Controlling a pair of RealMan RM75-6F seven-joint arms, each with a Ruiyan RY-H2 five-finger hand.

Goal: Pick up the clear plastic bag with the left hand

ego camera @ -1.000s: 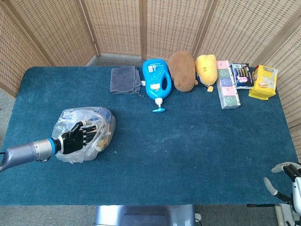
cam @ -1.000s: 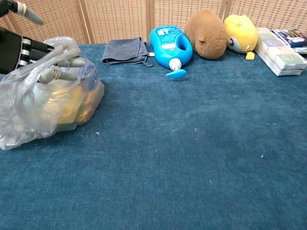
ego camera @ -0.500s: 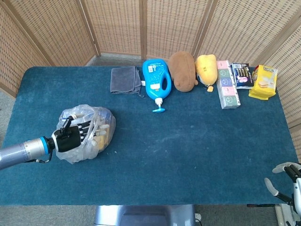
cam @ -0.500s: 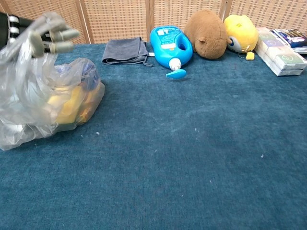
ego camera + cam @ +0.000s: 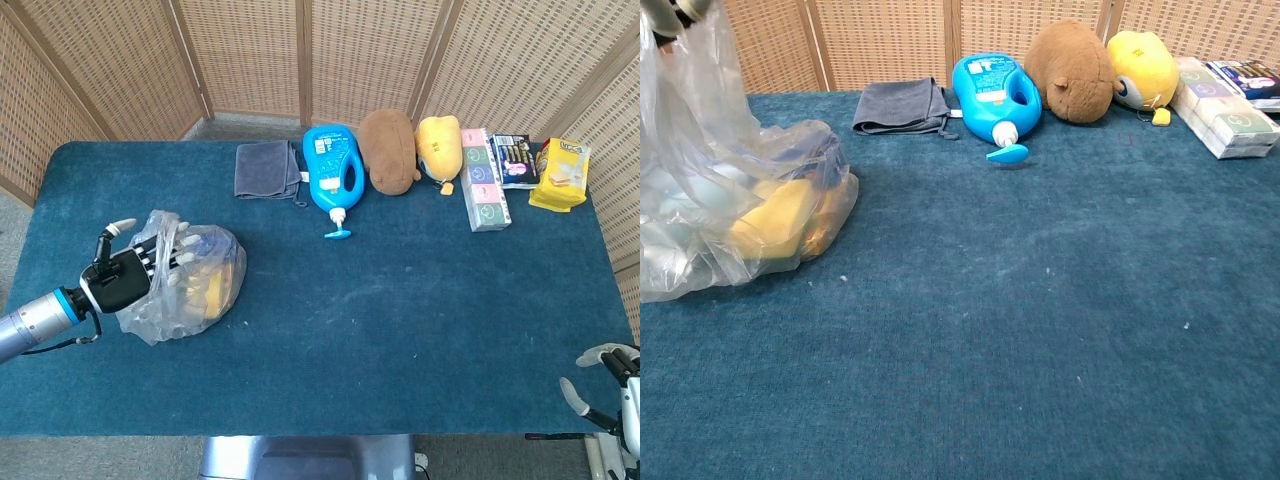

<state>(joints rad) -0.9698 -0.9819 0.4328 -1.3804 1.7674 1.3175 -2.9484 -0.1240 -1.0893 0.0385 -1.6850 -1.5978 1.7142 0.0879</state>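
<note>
The clear plastic bag (image 5: 195, 285) lies at the left of the blue table (image 5: 400, 300), with yellow and pale items inside. My left hand (image 5: 125, 275) grips the bag's upper film from the left, its pale fingers (image 5: 165, 250) hooked under it. In the chest view the bag (image 5: 750, 210) is pulled up into a peak toward the top left corner, while its bottom still rests on the table. Only a sliver of the hand shows there. My right hand (image 5: 605, 385) hangs off the table's near right corner, holding nothing, fingers apart.
Along the far edge sit a grey cloth (image 5: 267, 168), a blue detergent bottle (image 5: 333, 170), a brown plush (image 5: 388, 150), a yellow plush (image 5: 438, 146), a pastel box (image 5: 484, 180), a dark box (image 5: 515, 160) and a yellow packet (image 5: 560, 174). Wicker screens stand behind.
My left hand has drawn back to the left and risen, taking the bag's top film with it. The bag now stretches upward. The right hand has stayed put.
</note>
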